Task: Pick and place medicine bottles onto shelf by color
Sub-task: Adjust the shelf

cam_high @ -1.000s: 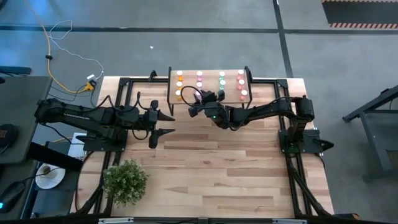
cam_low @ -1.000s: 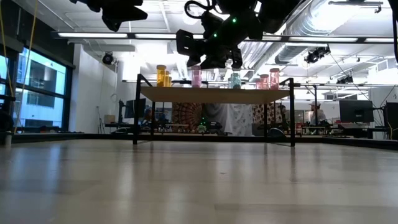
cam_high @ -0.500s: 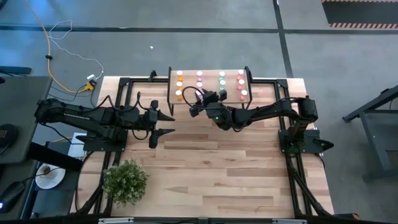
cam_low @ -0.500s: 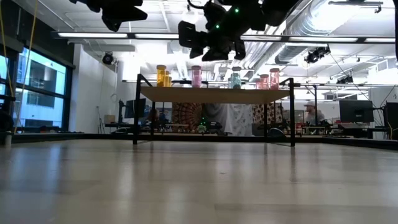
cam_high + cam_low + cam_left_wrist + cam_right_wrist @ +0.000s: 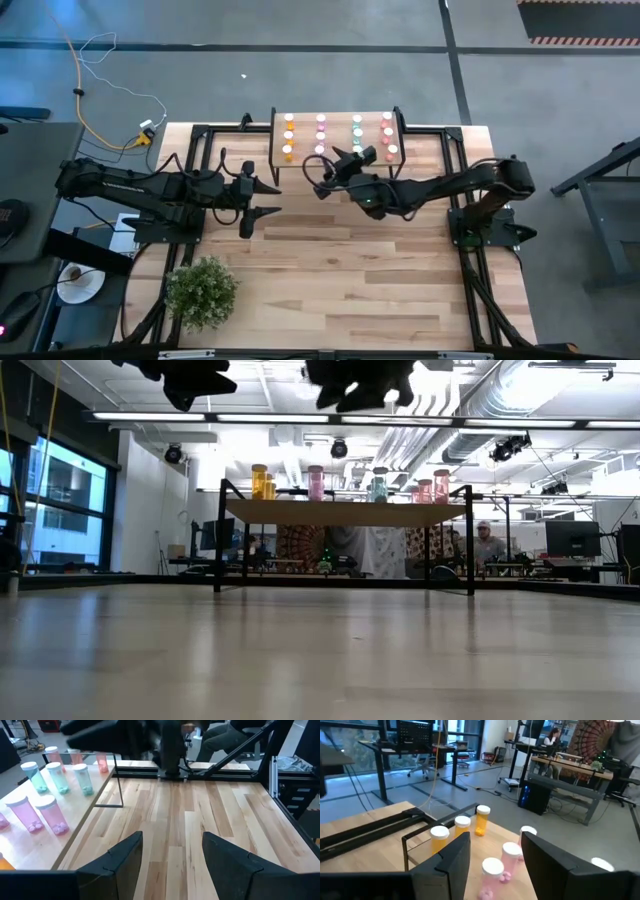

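From above, shelf: the shelf (image 5: 337, 137) is sitting at the table's (image 5: 340, 270) far edge, carrying the medicine bottles (image 5: 321, 133) in four colour columns, orange at the left, then pink, teal, and red at the right.
From above, right hand: my right gripper (image 5: 322, 186) is hovering just near of the shelf's front edge, left of centre, fingers spread and gripping nothing.
From above, left hand: my left gripper (image 5: 264, 200) is waiting over the left part of the table, pointing right, fingers parted and empty.
From above, extras: a potted plant (image 5: 201, 289) is standing at the near left.
At table level, shelf: the shelf (image 5: 345, 512) is standing on black legs far across the table, with orange, pink, teal and red bottles upright on it.
At table level, arms: both of my arms are hanging dark at the picture's upper edge, above the shelf.
At table level, room: a person (image 5: 486, 542) is sitting in the room behind.
Past my left fingers: my fingers (image 5: 124, 856) are standing wide over bare wood; teal bottles (image 5: 59, 776) and pink bottles (image 5: 40, 813) are resting on the shelf beside.
Past my right fingers: my fingers (image 5: 449, 859) are gaping, empty, and are looking over orange bottles (image 5: 462, 826) and pink bottles (image 5: 502, 861) on the shelf.
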You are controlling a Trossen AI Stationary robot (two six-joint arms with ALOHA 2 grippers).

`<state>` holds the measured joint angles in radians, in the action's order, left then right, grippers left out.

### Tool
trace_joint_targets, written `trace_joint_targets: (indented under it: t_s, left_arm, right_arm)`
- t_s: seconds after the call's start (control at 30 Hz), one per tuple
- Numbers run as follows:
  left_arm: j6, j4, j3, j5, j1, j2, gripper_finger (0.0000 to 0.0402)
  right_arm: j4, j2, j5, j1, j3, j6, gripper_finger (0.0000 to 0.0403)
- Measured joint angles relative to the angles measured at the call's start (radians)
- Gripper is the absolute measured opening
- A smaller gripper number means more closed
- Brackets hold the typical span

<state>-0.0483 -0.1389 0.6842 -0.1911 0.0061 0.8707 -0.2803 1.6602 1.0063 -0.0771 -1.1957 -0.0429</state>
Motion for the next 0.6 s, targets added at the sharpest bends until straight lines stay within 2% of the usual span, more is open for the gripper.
trace_joint_targets:
  t_s: [0.6]
  left_arm:
    - [0.041,-0.009,0.0,-0.004,0.0,-0.006,0.0197]
  right_arm:
    - [0.485,-0.256,0.003,-0.035,0.0,-0.084,0.017]
